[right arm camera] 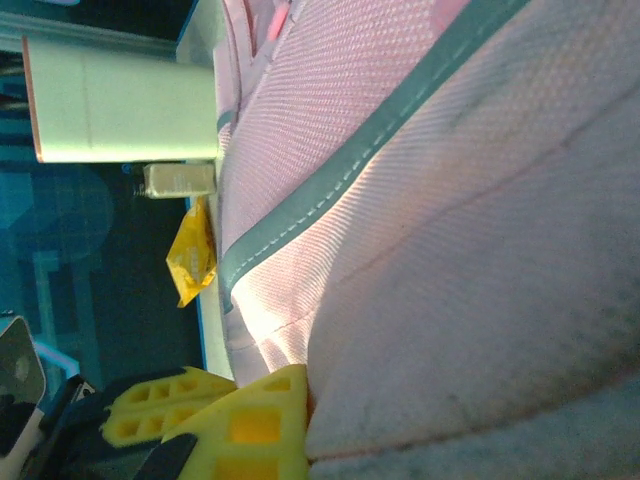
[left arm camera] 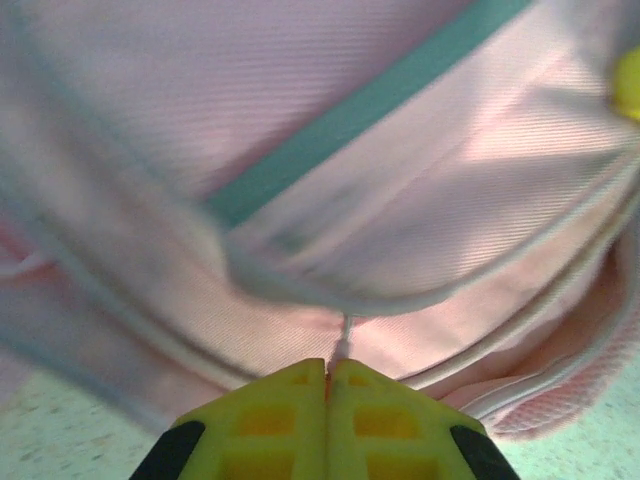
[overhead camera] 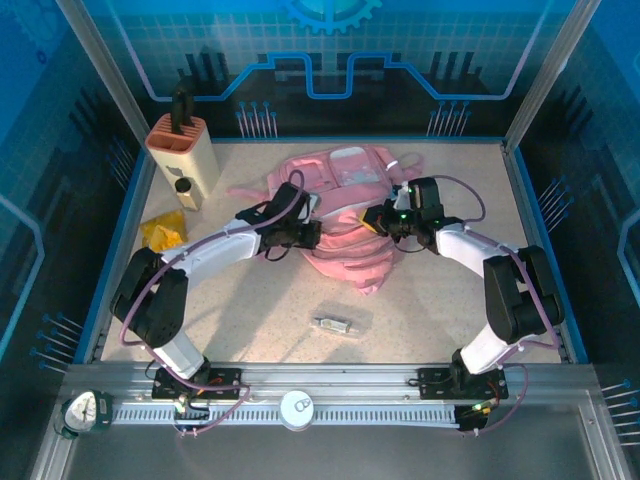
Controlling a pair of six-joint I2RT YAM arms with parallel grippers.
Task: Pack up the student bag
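Observation:
The student bag (overhead camera: 340,205) is a soft pink backpack lying crumpled in the middle of the table. My left gripper (overhead camera: 300,232) is at its left side. In the left wrist view the yellow fingers (left arm camera: 290,400) of the left gripper (left arm camera: 328,366) are shut on a thin white zip pull (left arm camera: 343,348) that hangs from a pocket seam of the bag (left arm camera: 400,200). My right gripper (overhead camera: 386,220) is at the bag's right side. In the right wrist view the right gripper (right arm camera: 306,392) is shut on a fold of the bag's fabric (right arm camera: 460,300), which hides one finger.
A beige box-shaped holder (overhead camera: 182,155) with an orange-pink top stands at the back left, and a yellow packet (overhead camera: 162,232) lies in front of it. A small clear-wrapped item (overhead camera: 333,323) lies on the table near the front. The arm bases (overhead camera: 320,385) line the near edge.

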